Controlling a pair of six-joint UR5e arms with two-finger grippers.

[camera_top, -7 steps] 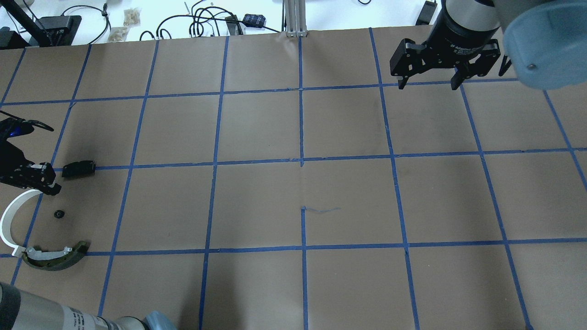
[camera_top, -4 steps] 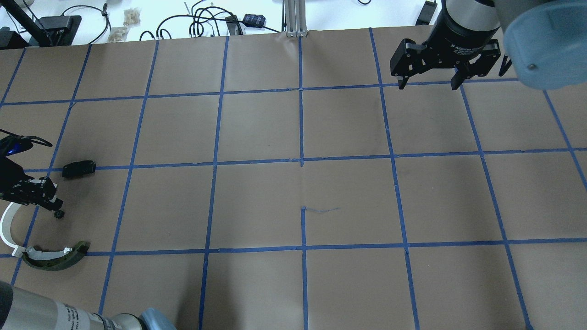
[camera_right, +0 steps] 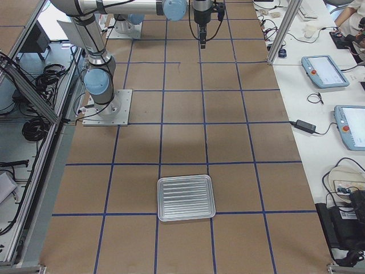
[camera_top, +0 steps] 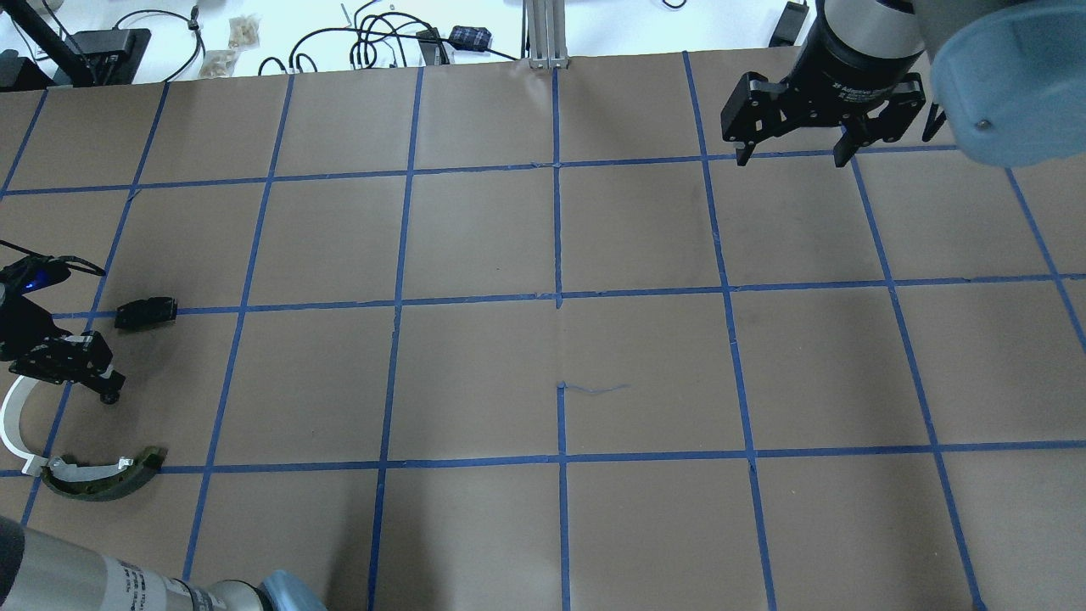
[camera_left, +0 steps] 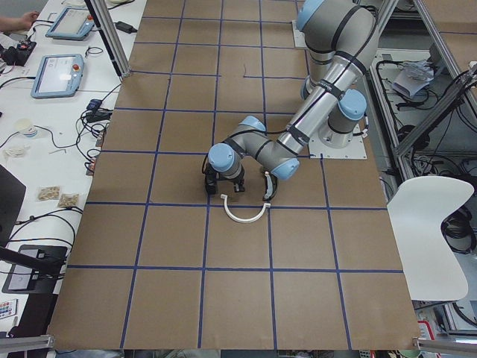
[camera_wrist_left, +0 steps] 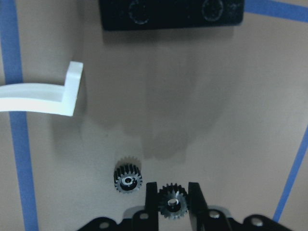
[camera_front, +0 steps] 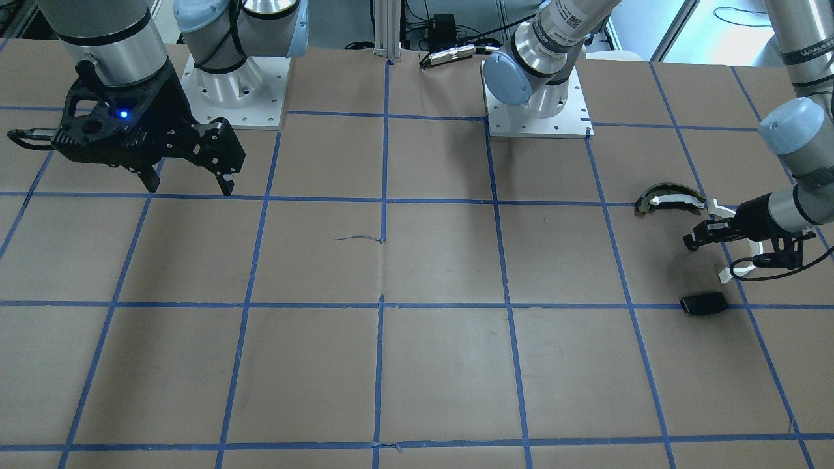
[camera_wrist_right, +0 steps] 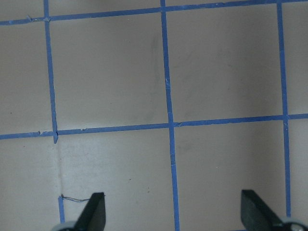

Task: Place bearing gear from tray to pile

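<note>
My left gripper is shut on a small black bearing gear, held low over the brown paper. A second black gear lies on the paper just beside it. The pile surrounds them: a white half-ring arc, a flat black plate and a dark curved piece with a white strip. In the overhead view the left gripper is at the far left edge. My right gripper is open and empty at the far right. The metal tray shows only in the exterior right view.
The table is covered in brown paper with a blue tape grid. The black plate lies just beyond the left gripper. The white arc curves along the overhead view's left edge. Cables and small boxes lie past the far edge.
My left gripper moved toward the robot's side, from near the black plate to right beside the gear lying on the paper. The right arm has not moved.
</note>
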